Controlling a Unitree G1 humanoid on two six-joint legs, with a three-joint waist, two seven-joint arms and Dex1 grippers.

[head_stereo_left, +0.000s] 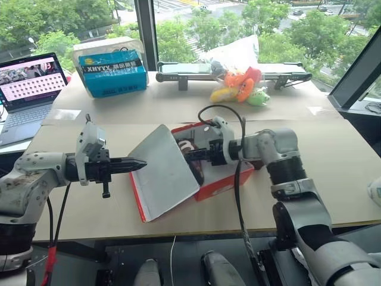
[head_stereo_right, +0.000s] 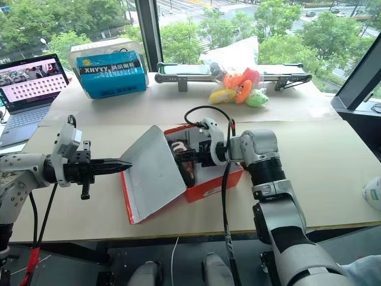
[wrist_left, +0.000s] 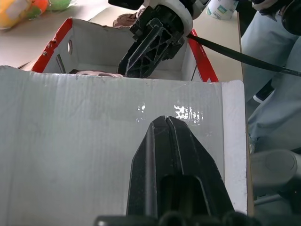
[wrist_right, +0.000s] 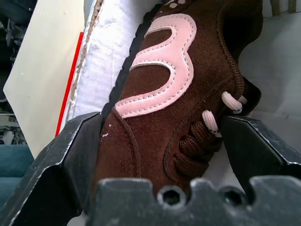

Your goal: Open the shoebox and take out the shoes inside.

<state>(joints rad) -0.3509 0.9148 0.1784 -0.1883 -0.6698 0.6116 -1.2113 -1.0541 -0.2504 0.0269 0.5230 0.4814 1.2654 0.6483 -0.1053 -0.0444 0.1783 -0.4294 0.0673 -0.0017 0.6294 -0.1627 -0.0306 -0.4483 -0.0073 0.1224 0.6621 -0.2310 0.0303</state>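
Observation:
The red shoebox (head_stereo_left: 223, 185) lies open on the table, its white-lined lid (head_stereo_left: 164, 173) swung up and leaning toward my left. My left gripper (head_stereo_left: 140, 164) is shut, and its tips (wrist_left: 164, 120) rest against the inner face of the lid, holding nothing. Reaching into the box from the right, my right gripper (head_stereo_left: 189, 156) has its fingers (wrist_right: 77, 155) pressed on both sides of a brown suede shoe (wrist_right: 160, 94) with pink stripes and pale laces. The shoe (head_stereo_right: 181, 159) sits inside the box, partly hidden by the lid.
A laptop (head_stereo_left: 30, 89) stands at the far left, with a blue carton (head_stereo_left: 113, 71) behind the box. A bag of plush toys (head_stereo_left: 238, 83) lies on a black bar (head_stereo_left: 178, 74) at the back. A white object (head_stereo_right: 372, 193) sits at the right edge.

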